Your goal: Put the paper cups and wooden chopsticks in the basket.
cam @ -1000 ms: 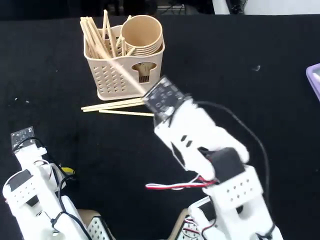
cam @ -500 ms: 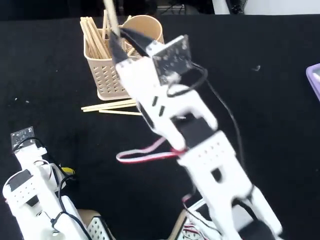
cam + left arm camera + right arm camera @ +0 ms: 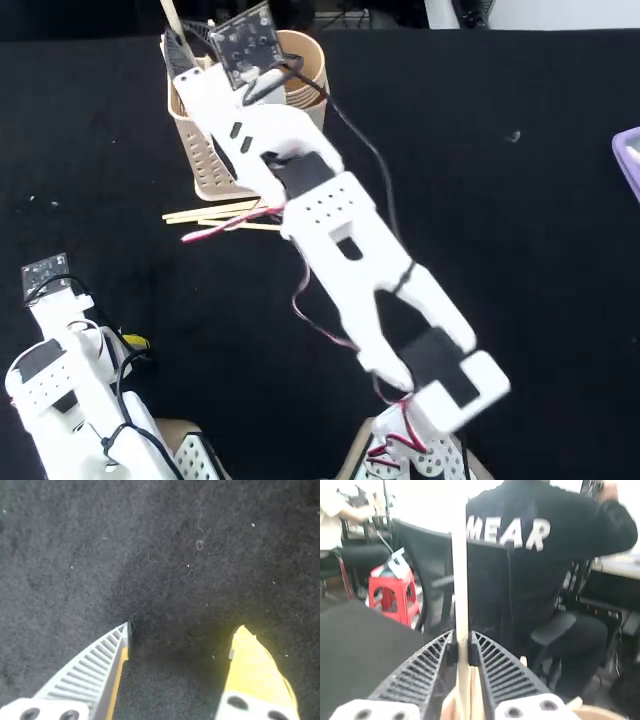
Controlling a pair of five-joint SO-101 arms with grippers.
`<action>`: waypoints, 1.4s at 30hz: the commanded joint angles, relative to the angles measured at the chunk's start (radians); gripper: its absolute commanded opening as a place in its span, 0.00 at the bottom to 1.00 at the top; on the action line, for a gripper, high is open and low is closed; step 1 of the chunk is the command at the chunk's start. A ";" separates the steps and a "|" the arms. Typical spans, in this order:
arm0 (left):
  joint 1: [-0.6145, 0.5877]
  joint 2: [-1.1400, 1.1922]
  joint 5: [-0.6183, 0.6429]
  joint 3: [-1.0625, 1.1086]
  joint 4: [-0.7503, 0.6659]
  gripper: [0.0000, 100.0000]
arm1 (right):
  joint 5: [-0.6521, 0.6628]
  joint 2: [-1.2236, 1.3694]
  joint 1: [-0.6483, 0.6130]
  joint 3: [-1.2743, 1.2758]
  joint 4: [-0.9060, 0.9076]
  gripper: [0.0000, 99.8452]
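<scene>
My right gripper (image 3: 461,641) is pinching one pale wooden chopstick (image 3: 460,570) between its ribbed jaws. The stick stands close to upright, and most of its length rises above the grip. In the high view the right gripper (image 3: 183,45) hangs over the far-left corner of the beige perforated plastic basket (image 3: 200,160), with the pale wooden chopstick (image 3: 170,14) poking up past the table's back edge. The stack of tan paper cups (image 3: 308,72) already sits in the basket's other side, just beside my wrist.

To do this step well, I judge the stick should stay vertical and come straight down into the chopstick side, well away from the cup rim. I should let go only once its lower end is below the basket wall. A release from too high could bounce it off the rim or tip it out across the cloth. My own arm hides the lower tip, so I can't tell whether it is inside the compartment yet. I'd rather lower a little more than trust it. A slow release is best too, since the stick may lean as the grip loosens.

A few loose wooden chopsticks (image 3: 215,213) lie flat on the black cloth table (image 3: 520,250) just in front of the basket, partly under my forearm, so I should pull back upward rather than sweep across them. My left gripper (image 3: 182,630) is parked over bare cloth at the near-left, jaws spread and holding nothing.
</scene>
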 commanded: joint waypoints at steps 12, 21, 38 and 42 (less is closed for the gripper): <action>-0.002 0.002 0.002 0.004 -0.011 0.32 | -0.005 -0.081 0.011 -0.099 0.210 0.13; -0.001 0.002 0.002 -0.005 -0.011 0.32 | 0.002 -0.553 0.026 -0.093 0.809 0.13; 0.272 0.347 0.215 -0.760 0.186 0.32 | 0.044 -1.173 0.522 1.145 0.819 0.01; 0.384 0.621 0.299 -0.995 0.262 0.32 | 0.008 -1.280 0.520 1.368 0.661 0.01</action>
